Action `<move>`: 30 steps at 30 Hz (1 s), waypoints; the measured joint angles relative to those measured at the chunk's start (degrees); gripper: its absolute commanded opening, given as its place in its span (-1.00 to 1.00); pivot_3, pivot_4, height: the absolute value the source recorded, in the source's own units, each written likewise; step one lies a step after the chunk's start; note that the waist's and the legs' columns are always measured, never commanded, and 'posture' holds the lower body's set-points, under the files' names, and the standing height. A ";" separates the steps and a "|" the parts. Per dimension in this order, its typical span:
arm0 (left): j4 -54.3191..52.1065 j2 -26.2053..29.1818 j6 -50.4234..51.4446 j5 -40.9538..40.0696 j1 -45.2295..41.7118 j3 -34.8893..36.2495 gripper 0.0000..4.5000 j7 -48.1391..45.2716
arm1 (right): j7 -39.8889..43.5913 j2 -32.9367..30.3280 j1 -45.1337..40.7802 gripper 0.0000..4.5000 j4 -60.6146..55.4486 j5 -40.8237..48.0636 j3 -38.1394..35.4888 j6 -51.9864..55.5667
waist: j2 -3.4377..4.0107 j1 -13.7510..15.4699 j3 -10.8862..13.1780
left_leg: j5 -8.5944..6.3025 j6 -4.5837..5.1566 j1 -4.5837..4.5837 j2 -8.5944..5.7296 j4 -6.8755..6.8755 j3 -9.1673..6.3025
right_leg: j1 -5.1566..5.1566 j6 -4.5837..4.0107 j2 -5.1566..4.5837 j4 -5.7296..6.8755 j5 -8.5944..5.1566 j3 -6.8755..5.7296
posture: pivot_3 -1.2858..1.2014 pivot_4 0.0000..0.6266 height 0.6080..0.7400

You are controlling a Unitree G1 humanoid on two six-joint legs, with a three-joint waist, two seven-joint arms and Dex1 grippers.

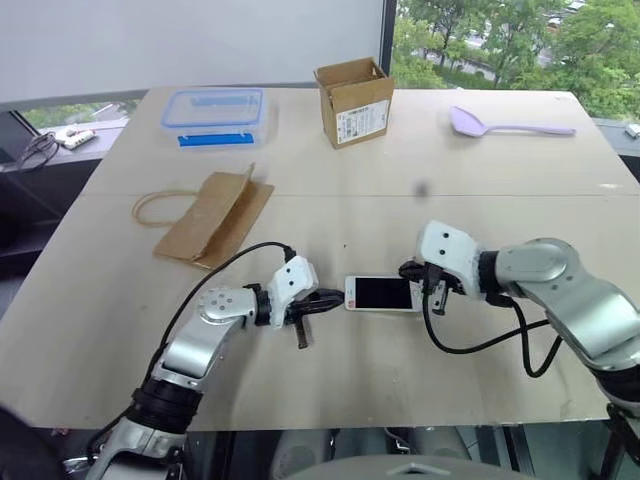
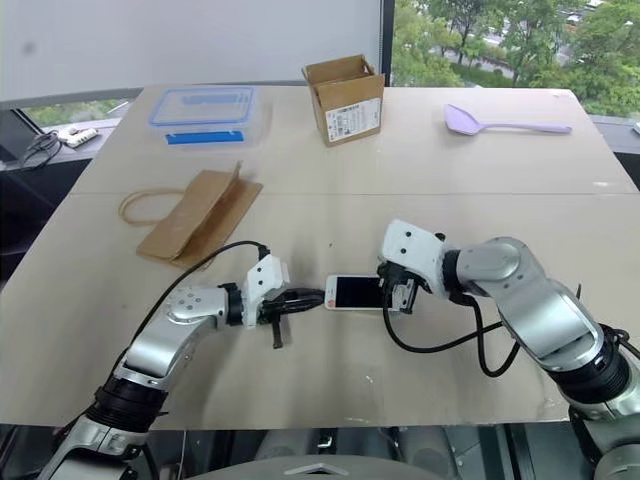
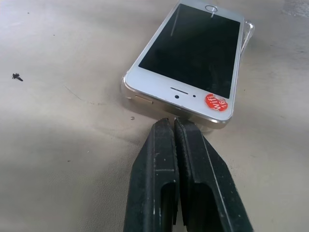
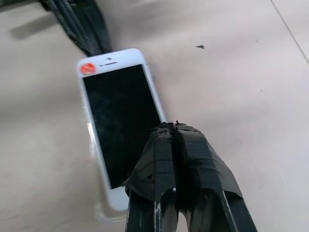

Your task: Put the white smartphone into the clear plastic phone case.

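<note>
Both arms reaching inward over the bench, meeting at the white smartphone from opposite ends. Left jaws clenched flat together, grasping nothing, tips right at the earpiece end of the phone (whether touching or a hair apart cannot be told). Left forearm angled up from the near bench edge, wrist bent across toward the right jaws, a black cable looping above it. Right jaws also clenched, pointing down and inward, taped tips poised over the home-button end of the phone; contact with the glass not clear from the right wrist view. Right elbow well out to the side, cable hanging in a loop beneath the wrist.

Phone lying face up between the two sets of jaws, long axis running from one to the other. White bezel, black screen, gold edge band, small round red sticker beside the earpiece at the end near the left jaws. Clear plastic phone case directly under the phone, a thin transparent rim poking out past the corner at the right-jaw end (not possible to tell how fully seated).

Well beyond both jaws: flattened brown paper bag, blue-lidded clear box, open cardboard box, lilac spoon.
</note>
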 measured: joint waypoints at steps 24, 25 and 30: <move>-2.14 -2.43 7.75 -5.20 -5.32 -1.84 -0.95 -1.70 | -1.48 -4.81 7.05 -1.00 0.38 1.29 -2.68 -1.67 | -0.01 -0.20 0.08 | 0.00 -0.01 -0.04 0.07 -0.02 -0.03 | -0.05 0.00 0.37 0.03 0.00 0.01 | 0.03 -0.52 1.00; -2.14 -2.42 8.40 -5.98 -5.57 -1.33 -0.95 -1.71 | -1.62 -4.88 7.33 -1.00 0.13 1.52 -2.78 -1.56 | -0.01 -0.22 0.08 | 0.00 -0.01 -0.04 0.10 -0.02 -0.02 | -0.05 0.00 0.37 0.03 0.00 0.02 | 0.03 -0.52 1.00; -2.02 4.14 10.32 -8.42 -4.33 4.68 -0.95 -3.49 | -2.58 -5.48 8.13 -1.00 -0.85 2.15 -4.57 -1.26 | -0.01 -0.83 0.08 | 0.00 -0.01 -0.02 0.18 -0.03 -0.02 | -0.07 -0.01 0.36 0.03 -0.01 0.03 | 0.03 -0.52 1.00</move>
